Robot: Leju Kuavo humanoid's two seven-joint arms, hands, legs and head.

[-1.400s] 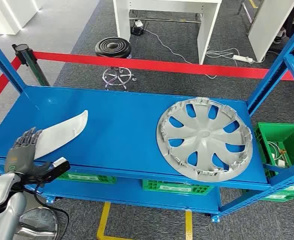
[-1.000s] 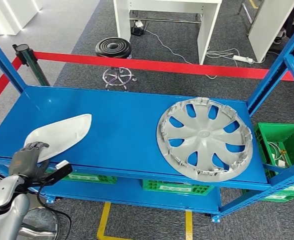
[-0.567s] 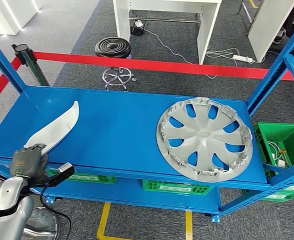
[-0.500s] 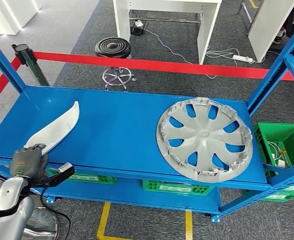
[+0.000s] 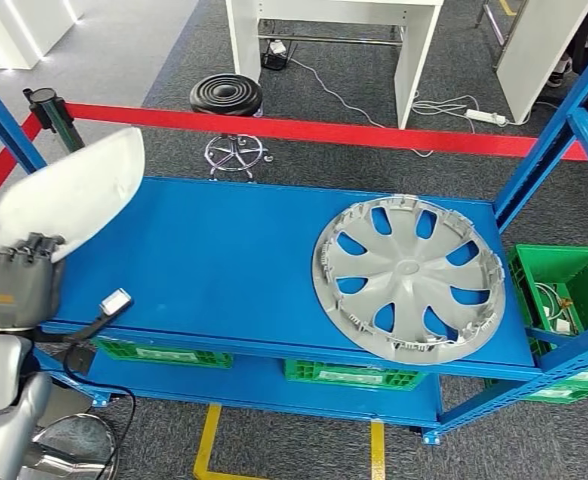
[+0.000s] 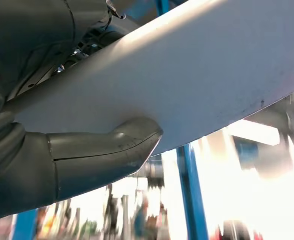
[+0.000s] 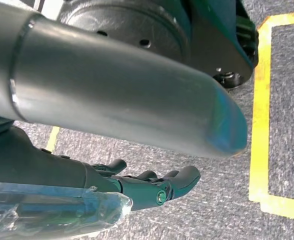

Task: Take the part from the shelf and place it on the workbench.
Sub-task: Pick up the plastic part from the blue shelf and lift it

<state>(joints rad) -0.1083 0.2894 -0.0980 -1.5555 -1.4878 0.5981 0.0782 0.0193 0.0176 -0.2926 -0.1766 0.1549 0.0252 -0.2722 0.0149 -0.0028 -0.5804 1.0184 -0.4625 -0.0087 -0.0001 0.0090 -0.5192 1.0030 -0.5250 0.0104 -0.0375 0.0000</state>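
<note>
Head view: my left robot hand [image 5: 13, 285] has its fingers wrapped round one end of the white part [image 5: 72, 195], holding it up above the left end of the blue shelf [image 5: 223, 260]. The part's a long, smooth, curved plastic shell, glossy and rounded at the far tip. My worry: I'm gripping just one end of something slick, so it could pivot or slide out, or the far tip could clip the shelf post when I turn. The silver wheel cover [image 5: 409, 275], spoked with a clip-studded rim, lies flat well off to the right.

Left wrist view: my thick grey thumb [image 6: 104, 150] presses against the part's [image 6: 198, 75] smooth pale underside. Not much contact area, I reckon.

Right wrist view: my right robot hand [image 7: 153, 187] hangs over grey carpet and yellow floor tape [image 7: 260, 115], fingers loosely apart, holding nothing.
</note>
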